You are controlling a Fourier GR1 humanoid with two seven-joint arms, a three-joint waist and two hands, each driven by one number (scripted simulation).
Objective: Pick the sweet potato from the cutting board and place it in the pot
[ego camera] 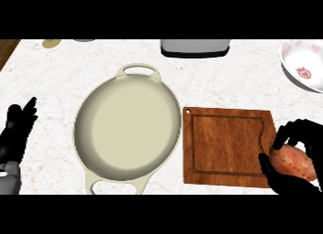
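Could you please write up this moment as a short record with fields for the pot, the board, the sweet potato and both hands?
pot: cream oval pot, nothing in it, left of the board
cutting board: wooden cutting board, right of the pot
sweet potato: sweet potato at the board's right edge, not yet in the pot
right hand: right hand curled round the sweet potato
left hand: left hand open, resting at the left edge, fingers up
also on counter: white bowl with red pattern, top right
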